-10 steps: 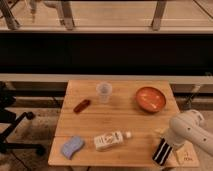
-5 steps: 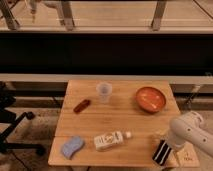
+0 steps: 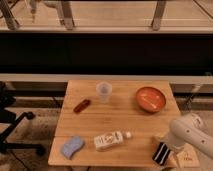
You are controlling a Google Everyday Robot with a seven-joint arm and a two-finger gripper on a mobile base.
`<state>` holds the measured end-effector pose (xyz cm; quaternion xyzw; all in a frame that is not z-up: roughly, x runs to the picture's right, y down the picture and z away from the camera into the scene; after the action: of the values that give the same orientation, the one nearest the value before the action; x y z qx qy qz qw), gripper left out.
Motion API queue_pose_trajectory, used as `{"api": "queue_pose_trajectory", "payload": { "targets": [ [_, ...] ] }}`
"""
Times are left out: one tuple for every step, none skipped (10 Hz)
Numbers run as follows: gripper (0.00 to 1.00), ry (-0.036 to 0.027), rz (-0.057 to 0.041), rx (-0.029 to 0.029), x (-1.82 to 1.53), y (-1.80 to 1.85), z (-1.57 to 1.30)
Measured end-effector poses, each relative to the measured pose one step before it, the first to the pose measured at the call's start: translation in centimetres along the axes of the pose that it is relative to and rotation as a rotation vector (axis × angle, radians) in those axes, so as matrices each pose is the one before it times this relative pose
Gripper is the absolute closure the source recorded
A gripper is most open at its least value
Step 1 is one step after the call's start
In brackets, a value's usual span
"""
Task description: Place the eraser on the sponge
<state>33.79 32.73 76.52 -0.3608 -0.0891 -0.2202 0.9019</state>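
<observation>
Background first, single camera view: dark wall band under a pale railed ledge, gritty floor below. Light wooden table (image 3: 120, 122), planked grain, rectangular top. Black chair (image 3: 12, 120) with splayed legs stands off its left edge.

White, smooth, rounded arm (image 3: 192, 134) comes in from the right, bent down over the table's near right corner. My gripper (image 3: 166, 145) sits at the arm's tip, low over that corner. Jaws are spread wide, not clamped on anything I can make out.

Eraser (image 3: 160, 153): black rectangular block, white lengthwise stripes, lying on the wood right at the gripper, just below and in front of it, tilted on a diagonal. Contact I cannot tell.

Sponge (image 3: 73, 146): light-blue soft pad, wavy outline, flat on the table, well apart from the gripper, far across toward the opposite near corner.

White bottle (image 3: 111, 140), labelled, lying on its side, sits between gripper and sponge.

Orange bowl (image 3: 151, 98), round, glossy, shallow, is beyond the gripper on the far side. Clear plastic cup (image 3: 103, 92), upright, stands farther off past the bowl. Small reddish-brown oblong thing (image 3: 82, 105) lies beside the cup, far from the gripper.
</observation>
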Motion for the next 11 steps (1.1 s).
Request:
{"api": "queue_pose_trajectory", "payload": {
  "targets": [
    [0.14,-0.00315,0.00105,-0.00164,0.010,0.107,0.203],
    [0.21,-0.00193,0.00085,-0.00079,0.032,0.058,0.136],
    [0.29,-0.00173,0.00282,-0.00105,0.042,0.162,0.123],
    [0.39,-0.00262,0.00076,0.00051,-0.026,-0.010,-0.012],
    [0.48,0.00166,-0.00167,0.00016,0.023,-0.081,-0.053],
    [0.59,0.00206,-0.00155,0.00084,0.036,-0.091,-0.229],
    [0.67,0.00272,-0.00438,0.00392,-0.011,-0.324,-0.351],
    [0.77,-0.00273,0.00499,0.00314,0.065,-0.092,-0.344],
    [0.87,0.00141,-0.00215,-0.00206,-0.008,0.072,-0.309],
    [0.90,-0.00078,-0.00188,-0.00270,-0.081,0.097,-0.114],
    [0.96,-0.00175,-0.00258,-0.00582,-0.168,0.261,-0.100]
  ]
}}
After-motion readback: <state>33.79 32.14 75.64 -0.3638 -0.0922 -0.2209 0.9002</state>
